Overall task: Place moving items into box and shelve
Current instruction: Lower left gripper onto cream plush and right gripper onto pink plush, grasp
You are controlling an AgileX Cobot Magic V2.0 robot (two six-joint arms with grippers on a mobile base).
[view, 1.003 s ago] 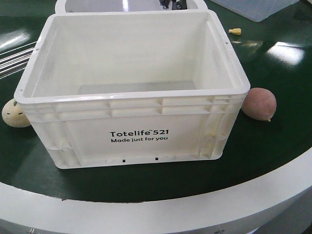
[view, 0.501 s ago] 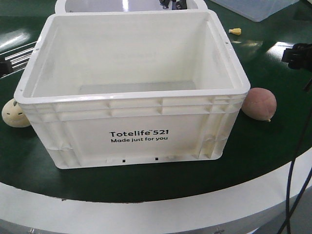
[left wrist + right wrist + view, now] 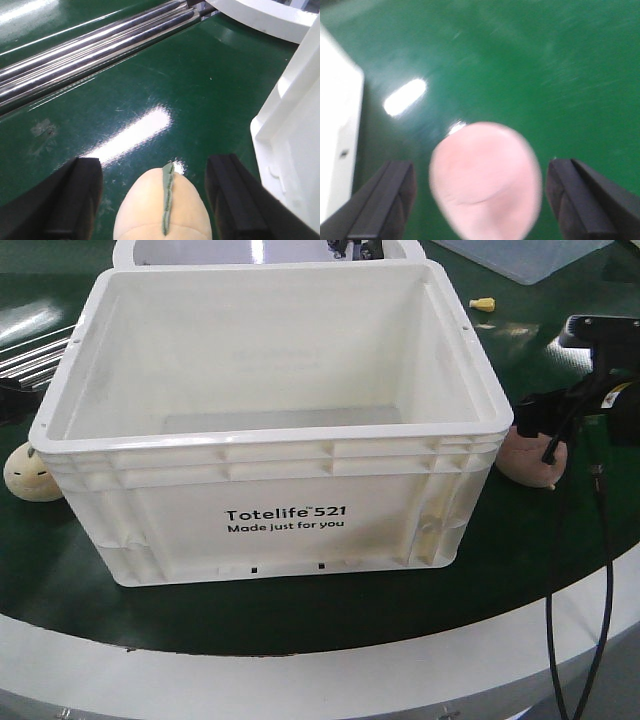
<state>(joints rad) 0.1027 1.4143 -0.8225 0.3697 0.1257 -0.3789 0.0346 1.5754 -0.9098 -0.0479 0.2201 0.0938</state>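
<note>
The cream-yellow fruit (image 3: 165, 205) lay on the green table (image 3: 210, 90) just beside the left front corner of the box (image 3: 180, 525), with a green seam running along its top. My left gripper (image 3: 156, 197) hung over it. Its black fingers (image 3: 75, 195) were spread wide, one on each side, with green showing between each finger and the fruit, so nothing was grasped.

The reddish-brown fruit (image 3: 485, 180) sat on the table by the box's right front corner. My right gripper (image 3: 482, 200) was poised over it, also spread apart with a gap on both sides of the fruit. That wrist view was blurred, and from the front the gripper hid part of the fruit.

The box stood open-topped between the two fruits. It was white with a ribbed rim, and black print on its front wall read "Totelife 521" above "Made just for you".

Shiny metal rails (image 3: 90, 55) ran across the table off to the left. A second white tub (image 3: 180, 252) stood behind the box, with a pale bluish bin (image 3: 520, 255) at the far right corner. A small yellow peg (image 3: 482, 304) lay near that bin. A black cable (image 3: 606, 570) drooped from the right arm over the table's white edge.
</note>
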